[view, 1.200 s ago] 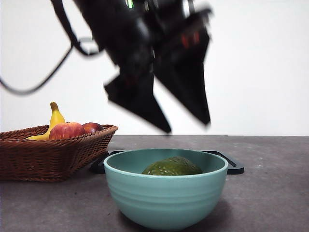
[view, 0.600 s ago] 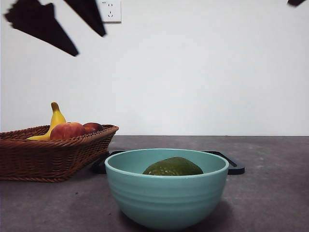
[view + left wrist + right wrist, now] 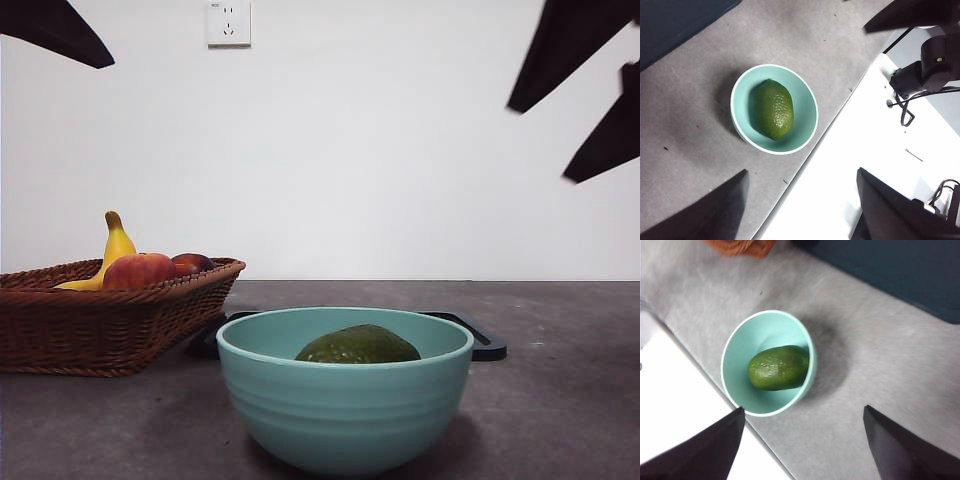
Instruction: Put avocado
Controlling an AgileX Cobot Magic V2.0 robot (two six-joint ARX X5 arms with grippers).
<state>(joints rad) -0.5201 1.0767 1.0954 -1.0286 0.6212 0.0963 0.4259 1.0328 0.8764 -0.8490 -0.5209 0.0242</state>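
Note:
The dark green avocado point(image 3: 358, 345) lies on its side inside a teal bowl point(image 3: 345, 405) at the table's near middle. From above, the left wrist view shows the avocado point(image 3: 771, 109) in the bowl point(image 3: 807, 117), and so does the right wrist view, avocado point(image 3: 778, 368) in bowl point(image 3: 752, 340). My left gripper point(image 3: 802, 200) is open and empty, high above the bowl; only a black tip shows at the front view's top left corner. My right gripper point(image 3: 545, 140) hangs open and empty at the upper right, well clear of the bowl, and is also open point(image 3: 802, 440) in its own view.
A wicker basket point(image 3: 110, 325) stands at the left with a banana point(image 3: 115, 248), a red-yellow apple point(image 3: 138, 270) and a darker fruit point(image 3: 192, 263). A flat black tray point(image 3: 487, 349) lies behind the bowl. The table's front edge meets a white surface point(image 3: 850, 165).
The left gripper has risen from just above the bowl and gone up to the top left corner. The right gripper has come down into the upper right. The avocado stays in the bowl.

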